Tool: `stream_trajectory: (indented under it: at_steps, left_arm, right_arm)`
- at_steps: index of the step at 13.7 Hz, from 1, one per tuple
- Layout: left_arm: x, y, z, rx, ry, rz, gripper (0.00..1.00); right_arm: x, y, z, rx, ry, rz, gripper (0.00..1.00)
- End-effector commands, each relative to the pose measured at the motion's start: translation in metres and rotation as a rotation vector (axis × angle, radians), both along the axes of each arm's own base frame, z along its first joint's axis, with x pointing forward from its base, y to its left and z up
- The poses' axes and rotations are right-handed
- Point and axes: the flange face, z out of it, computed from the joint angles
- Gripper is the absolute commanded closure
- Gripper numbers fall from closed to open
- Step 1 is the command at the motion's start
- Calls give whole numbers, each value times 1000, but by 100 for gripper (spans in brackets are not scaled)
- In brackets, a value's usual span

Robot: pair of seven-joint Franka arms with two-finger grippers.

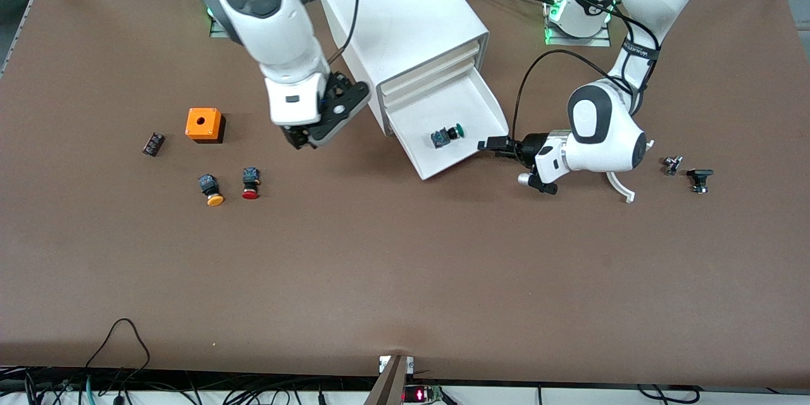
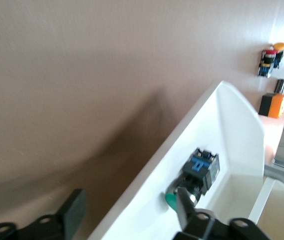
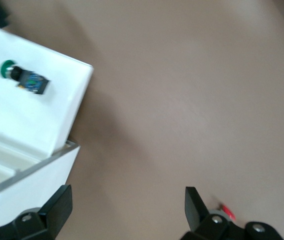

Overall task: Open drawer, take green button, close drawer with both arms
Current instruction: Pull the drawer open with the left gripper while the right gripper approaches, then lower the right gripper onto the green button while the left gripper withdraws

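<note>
The white cabinet (image 1: 405,19) has its lowest drawer (image 1: 487,101) pulled open. The green-capped button (image 1: 447,135) lies on its side in the drawer. My left gripper (image 1: 490,145) is open and low at the drawer's side wall toward the left arm's end. In the left wrist view the wall rim (image 2: 146,170) runs between the fingers of the left gripper (image 2: 129,212), and one finger (image 2: 184,207) is close beside the button (image 2: 199,170). My right gripper (image 1: 304,139) is open and empty over the table beside the cabinet. The right wrist view shows this gripper (image 3: 127,202) and the button (image 3: 24,77).
An orange box (image 1: 204,124), a yellow-capped button (image 1: 212,190), a red-capped button (image 1: 250,183) and a small black part (image 1: 153,143) lie toward the right arm's end. Two small dark parts (image 1: 672,165) (image 1: 699,178) lie toward the left arm's end.
</note>
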Motion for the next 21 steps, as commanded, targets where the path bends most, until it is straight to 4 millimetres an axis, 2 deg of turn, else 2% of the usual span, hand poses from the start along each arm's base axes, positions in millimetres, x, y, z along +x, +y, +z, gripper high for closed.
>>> stream_trajectory:
  at_steps: [1, 2, 3, 4, 5, 6, 7, 8, 9, 11, 12, 14, 17, 18, 21]
  left_arm:
    - [26, 52, 77, 114, -185, -7, 0]
    - [30, 63, 99, 151, -240, -23, 0]
    - [31, 65, 118, 167, -285, -30, 0]
    - [29, 73, 148, 198, -342, -49, 0]
    - [29, 98, 177, 256, -396, -70, 0]
    - [22, 114, 209, 336, -444, -136, 0]
    - [11, 123, 240, 411, -472, -211, 0]
    - [-4, 144, 269, 476, -472, -237, 0]
    - [-13, 162, 291, 522, -454, -240, 0]
    - [-17, 198, 336, 613, -395, -257, 0]
    - [-19, 204, 350, 667, -365, -270, 0]
    - [-14, 196, 368, 744, -335, -239, 0]
    - [24, 166, 374, 771, -276, -182, 0]
    - [26, 162, 374, 773, -276, -172, 0]
    - [22, 160, 372, 770, -234, -169, 0]
  right_arm:
    - [0, 47, -7, 21, -11, 145, 0]
    - [-4, 60, -12, 25, -5, 173, 0]
    - [-7, 72, -19, 30, 2, 200, 0]
    - [-15, 89, -25, 37, 6, 235, 0]
    - [-24, 108, -26, 44, 2, 264, 0]
    - [-37, 128, -27, 49, -2, 297, 0]
    - [-45, 145, -33, 53, 0, 323, 0]
    - [-53, 161, -41, 56, -4, 352, 0]
    - [-57, 173, -49, 64, -14, 407, 0]
    - [-64, 186, -65, 70, -27, 494, 0]
    - [-63, 187, -76, 61, -19, 515, 0]
    - [-60, 190, -112, 34, 8, 615, 0]
    - [-63, 196, -148, 2, 22, 717, 0]
    - [-65, 197, -157, -27, 10, 756, 0]
    - [-69, 204, -161, -46, -18, 842, 0]
